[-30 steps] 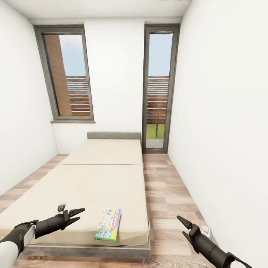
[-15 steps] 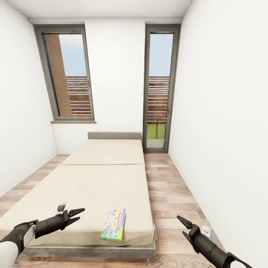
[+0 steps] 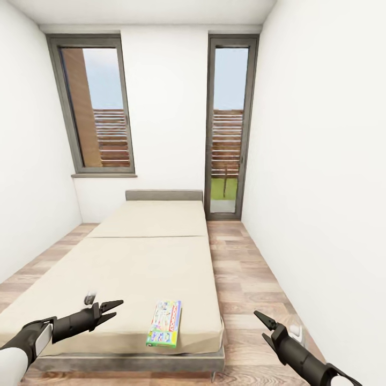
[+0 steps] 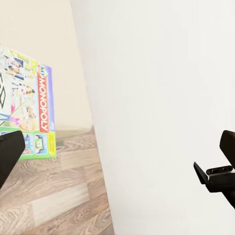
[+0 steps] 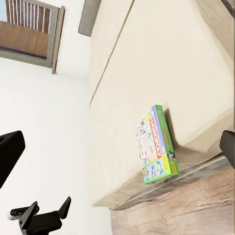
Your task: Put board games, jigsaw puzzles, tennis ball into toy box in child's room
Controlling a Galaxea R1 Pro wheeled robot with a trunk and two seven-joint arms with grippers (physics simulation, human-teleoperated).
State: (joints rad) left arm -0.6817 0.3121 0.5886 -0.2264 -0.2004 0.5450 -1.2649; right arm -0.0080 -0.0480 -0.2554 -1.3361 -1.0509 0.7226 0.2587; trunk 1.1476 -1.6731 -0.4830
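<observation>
- I saw the Monopoly board game [image 3: 164, 331] as glossy printed cardboard.
- The bed [image 3: 145, 257] looked like matt beige cloth.
- The floor [image 3: 244, 279] was smooth wood planking.
- My grippers' fingers [image 3: 110, 307] looked matt black.

Beige bed [image 3: 145, 252] on wood floor [image 3: 241, 279] — window [image 3: 96, 107], glazed door [image 3: 228, 128] behind.

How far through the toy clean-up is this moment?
Judged done: nothing visible. In hand: nothing; the left gripper and right gripper hang open near the foot of the bed. Left: the Monopoly board game lies on the mattress, and no other toys are in view.
</observation>
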